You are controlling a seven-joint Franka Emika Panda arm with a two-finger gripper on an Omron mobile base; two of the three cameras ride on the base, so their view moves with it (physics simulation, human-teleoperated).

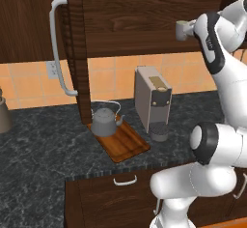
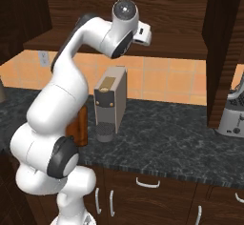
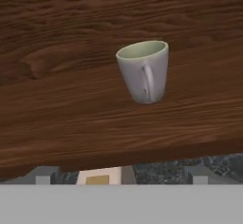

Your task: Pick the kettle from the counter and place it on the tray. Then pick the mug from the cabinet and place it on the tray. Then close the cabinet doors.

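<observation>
The grey kettle point(image 1: 104, 121) stands on the reddish-brown tray point(image 1: 129, 145), which lies on the dark marbled counter point(image 1: 38, 159). An off-white mug point(image 3: 144, 71) stands on the cabinet shelf point(image 3: 71, 114), its handle turned toward the hand; it also peeks out beside the arm as the mug point(image 1: 182, 30). My gripper point(image 3: 121, 176) is open and empty. It is raised to shelf height, a short way in front of the mug and not touching it. The left cabinet door point(image 1: 77, 53) and the right cabinet door point(image 2: 223, 52) both stand open.
A beige coffee machine point(image 1: 153, 99) stands on the counter right of the tray, below the mug's shelf. A dark pot point(image 1: 4, 117) sits at the far left edge. A light-grey appliance point(image 2: 233, 112) stands at the far right, past the open door. Drawers point(image 1: 125, 179) run under the counter.
</observation>
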